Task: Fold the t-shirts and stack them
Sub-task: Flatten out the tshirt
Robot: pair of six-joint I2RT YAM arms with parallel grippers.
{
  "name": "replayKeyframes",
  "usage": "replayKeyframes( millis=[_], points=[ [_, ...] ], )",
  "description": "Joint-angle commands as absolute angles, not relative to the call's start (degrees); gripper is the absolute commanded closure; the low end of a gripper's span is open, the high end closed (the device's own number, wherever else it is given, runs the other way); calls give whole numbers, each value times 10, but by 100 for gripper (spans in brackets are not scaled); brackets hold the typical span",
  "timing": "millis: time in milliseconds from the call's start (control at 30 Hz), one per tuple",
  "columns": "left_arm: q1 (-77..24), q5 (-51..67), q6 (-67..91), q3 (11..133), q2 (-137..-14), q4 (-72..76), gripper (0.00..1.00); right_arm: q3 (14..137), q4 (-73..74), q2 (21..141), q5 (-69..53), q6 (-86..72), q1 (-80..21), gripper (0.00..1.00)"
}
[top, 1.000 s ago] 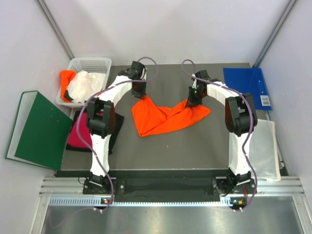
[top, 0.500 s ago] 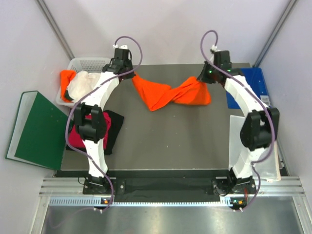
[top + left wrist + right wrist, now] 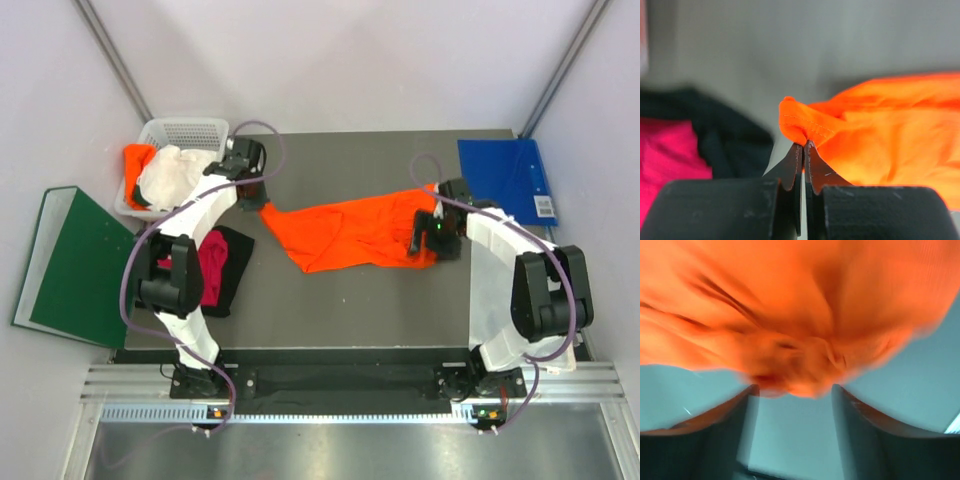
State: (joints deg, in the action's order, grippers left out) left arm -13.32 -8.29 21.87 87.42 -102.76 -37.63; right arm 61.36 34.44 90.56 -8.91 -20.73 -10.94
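Left wrist: left hand (image 3: 803,150) pinches orange t-shirt (image 3: 880,130); right hand (image 3: 794,390) parted.

We have the top cam high above and behind the arm bases, looking down, whole table (image 3: 340,300) in frame. Left wrist cam looks out along the left gripper (image 3: 803,146), close on the orange t-shirt (image 3: 880,125). Right wrist cam is nearer still, blurred. All three share that shirt.
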Motion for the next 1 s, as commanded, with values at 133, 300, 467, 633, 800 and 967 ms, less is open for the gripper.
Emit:
replayKeyframes(
  millis=[133,300,467,633,800,967],
  points=[
    [-133,-96,227,824,-1013,-460,100,690,318,934,-63,-216,-105,0],
    [-132,-105,225,837,-1027,-465,100,843,330,1061,-42,-202,-95,0],
    [-132,-112,227,843,-1025,-461,100,945,352,1173,-24,-201,-68,0],
    [-131,-120,229,863,-1034,-465,100,974,378,1201,-18,-217,-40,3],
    [-130,-120,231,872,-1043,-465,100,953,388,1169,-32,-223,-28,9],
    [-130,-116,234,874,-1057,-464,100,899,374,1136,-93,-256,-19,33]
  ],
)
